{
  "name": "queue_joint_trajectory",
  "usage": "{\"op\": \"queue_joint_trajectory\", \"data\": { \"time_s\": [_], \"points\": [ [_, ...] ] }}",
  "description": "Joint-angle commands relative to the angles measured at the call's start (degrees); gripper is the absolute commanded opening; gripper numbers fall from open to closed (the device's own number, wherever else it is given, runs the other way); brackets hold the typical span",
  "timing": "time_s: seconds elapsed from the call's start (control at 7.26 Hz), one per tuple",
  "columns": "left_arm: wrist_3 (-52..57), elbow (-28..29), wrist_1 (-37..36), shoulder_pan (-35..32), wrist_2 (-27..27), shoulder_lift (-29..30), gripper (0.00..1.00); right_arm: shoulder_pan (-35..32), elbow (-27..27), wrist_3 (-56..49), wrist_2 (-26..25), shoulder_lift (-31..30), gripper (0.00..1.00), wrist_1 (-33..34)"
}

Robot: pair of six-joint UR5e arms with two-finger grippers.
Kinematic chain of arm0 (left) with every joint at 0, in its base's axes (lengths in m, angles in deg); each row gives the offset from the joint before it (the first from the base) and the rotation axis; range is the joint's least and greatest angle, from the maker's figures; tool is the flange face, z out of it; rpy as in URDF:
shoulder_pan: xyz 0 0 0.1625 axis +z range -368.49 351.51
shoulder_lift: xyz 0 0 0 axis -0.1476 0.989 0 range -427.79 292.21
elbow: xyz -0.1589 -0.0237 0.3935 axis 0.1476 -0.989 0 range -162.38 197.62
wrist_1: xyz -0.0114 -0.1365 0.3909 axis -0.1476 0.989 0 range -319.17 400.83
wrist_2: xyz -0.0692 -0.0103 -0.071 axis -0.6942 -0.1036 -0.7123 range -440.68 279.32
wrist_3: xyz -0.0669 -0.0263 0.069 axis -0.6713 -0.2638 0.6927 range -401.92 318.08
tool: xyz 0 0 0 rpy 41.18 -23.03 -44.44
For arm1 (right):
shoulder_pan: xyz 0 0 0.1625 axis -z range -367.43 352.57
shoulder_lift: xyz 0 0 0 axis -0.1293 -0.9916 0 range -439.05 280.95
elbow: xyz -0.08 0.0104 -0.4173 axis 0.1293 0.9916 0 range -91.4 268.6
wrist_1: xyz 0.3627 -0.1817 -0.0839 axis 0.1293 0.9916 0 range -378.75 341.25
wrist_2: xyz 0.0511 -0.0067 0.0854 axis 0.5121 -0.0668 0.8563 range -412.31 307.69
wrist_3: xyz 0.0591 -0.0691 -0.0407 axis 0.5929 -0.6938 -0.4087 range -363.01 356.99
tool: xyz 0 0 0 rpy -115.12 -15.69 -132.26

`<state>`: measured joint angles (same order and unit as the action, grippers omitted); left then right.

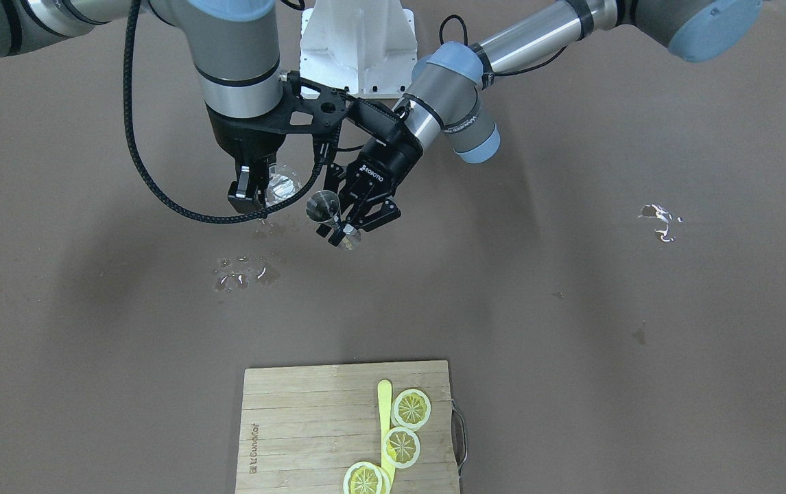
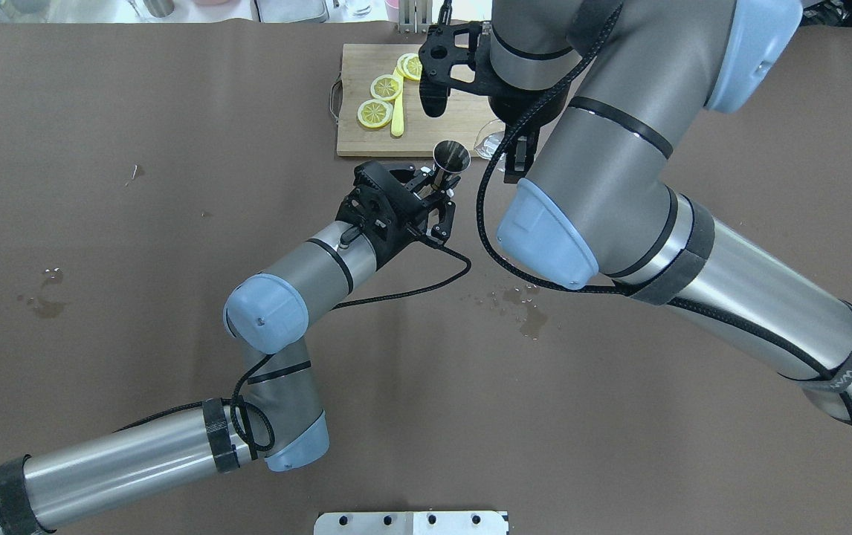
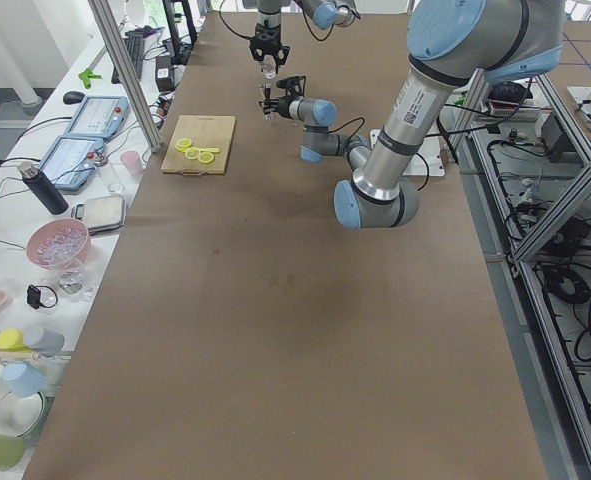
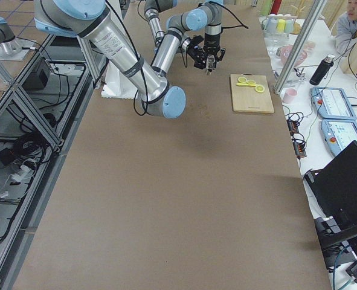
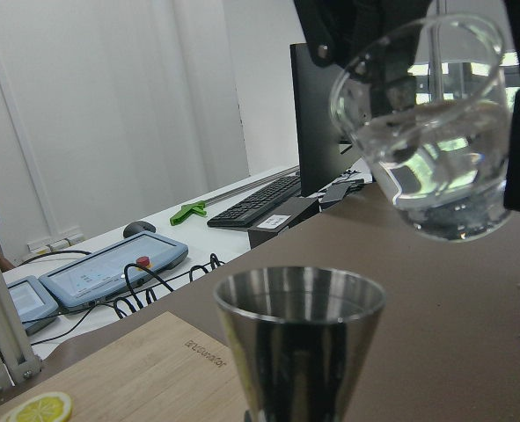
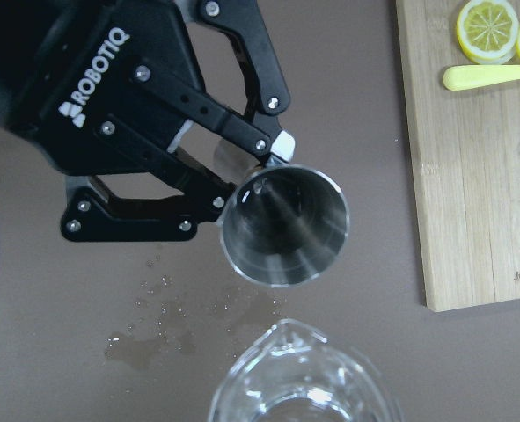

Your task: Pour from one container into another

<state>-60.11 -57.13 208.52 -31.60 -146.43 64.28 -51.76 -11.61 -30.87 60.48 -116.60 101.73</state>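
Alignment of spout over rim decides this pour. The right gripper (image 1: pixel 264 186) is closed across a glass beaker (image 5: pixel 431 132) that has clear liquid in it. The left gripper (image 2: pixel 437 195) is clamped on the waist of a steel jigger (image 6: pixel 283 227), which stands mouth up, just beside the beaker and lower than it. Both are held in the air above the table (image 1: pixel 571 343), on the robot's side of the cutting board (image 1: pixel 297 412).

In the right wrist view the beaker's spout points toward the jigger but sits short of its rim.

1. Bring the spout over the centre of the mouth before you tilt.
2. Tilt slowly. The jigger is narrow and will likely fill fast.
3. Hold the jigger upright and motionless.
4. Stop short of the brim.

Wet patches (image 1: pixel 241 273) on the table below show what an overshoot costs.
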Motion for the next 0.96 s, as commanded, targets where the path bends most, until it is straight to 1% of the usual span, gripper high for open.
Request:
{"op": "queue_joint_trajectory", "data": {
  "time_s": [0.0,0.14,0.41,0.69,0.83],
  "points": [
    [0.0,0.0,0.0,0.0,0.0,-0.1,0.00,0.1,2.9,0.0,-0.4,2.0,0.00,0.0],
    [0.0,0.0,0.0,0.0,0.0,-0.1,0.00,0.4,3.1,0.0,-1.3,2.5,0.00,0.9],
    [0.0,0.0,0.0,0.0,0.0,-0.1,0.00,1.8,3.0,0.0,-4.0,4.1,0.00,4.8],
    [0.0,0.0,0.0,0.0,0.0,-0.1,0.00,2.2,3.0,-0.1,-5.4,5.6,0.00,8.4],
    [0.0,0.0,0.0,0.0,0.0,0.0,0.00,2.7,3.0,-0.3,-6.4,5.7,0.00,8.9]
  ]
}}
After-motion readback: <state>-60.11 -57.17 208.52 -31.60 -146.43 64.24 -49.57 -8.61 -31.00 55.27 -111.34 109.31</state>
